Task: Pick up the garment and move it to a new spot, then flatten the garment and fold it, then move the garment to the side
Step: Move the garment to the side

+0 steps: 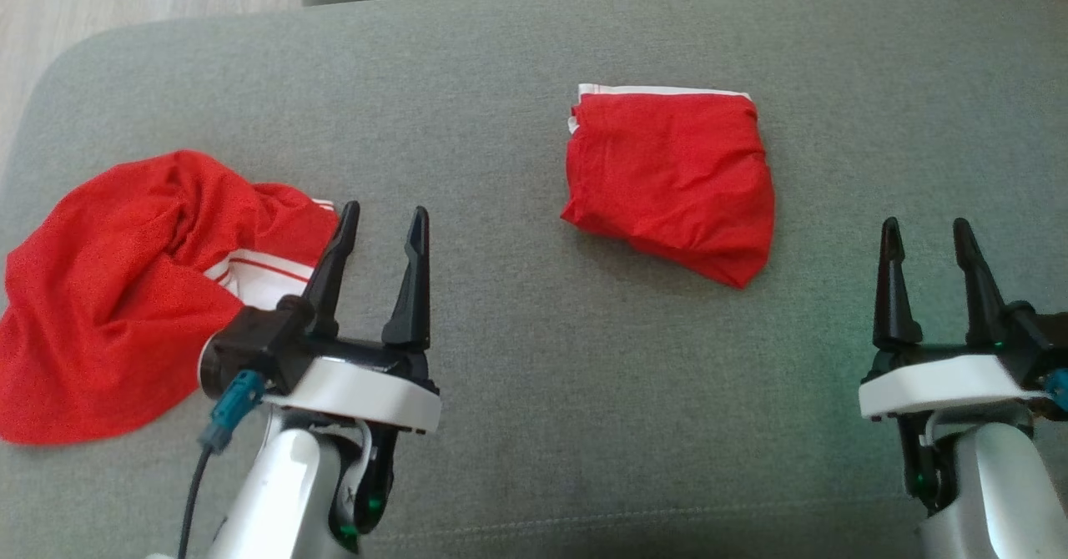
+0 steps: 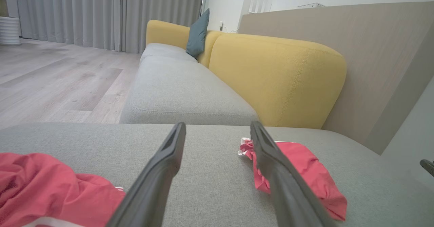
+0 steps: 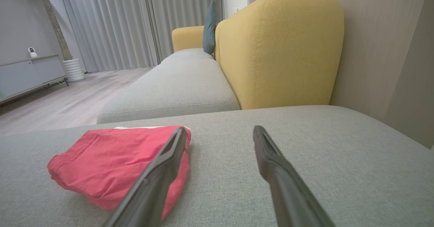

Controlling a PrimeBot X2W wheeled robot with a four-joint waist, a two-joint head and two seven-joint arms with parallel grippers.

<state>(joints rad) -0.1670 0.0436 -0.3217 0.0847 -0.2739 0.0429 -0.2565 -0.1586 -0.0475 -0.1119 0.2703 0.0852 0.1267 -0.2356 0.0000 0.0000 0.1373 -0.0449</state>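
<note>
Folded red garment [image 1: 672,179] lies flat on the grey seat cushion [image 1: 534,392], a compact rectangle with white trim along its far edge. Nothing touches it.

Right gripper [image 1: 926,227] sits right of the folded garment and nearer the robot, well apart from it. Fingers spread wide, nothing between them.

Left gripper [image 1: 384,213] is left of the folded garment and nearer the robot, also wide open and empty. In the head view its outer finger overlaps the edge of a second, crumpled red garment [image 1: 125,292]; can't tell if they touch. That piece lies far left of the folded garment, bunched up, white striped band exposed.

Progress, as a judgement: for the folded garment, pick-up, flatten and fold look done, and it lies free of both grippers. Unclear whether this spot counts as "the side", so the last move may be done or pending. The crumpled piece shows no step done. If it's next, the full cycle is left: lift, relocate, flatten, fold, move aside. Left gripper is best placed for that grab.
</note>
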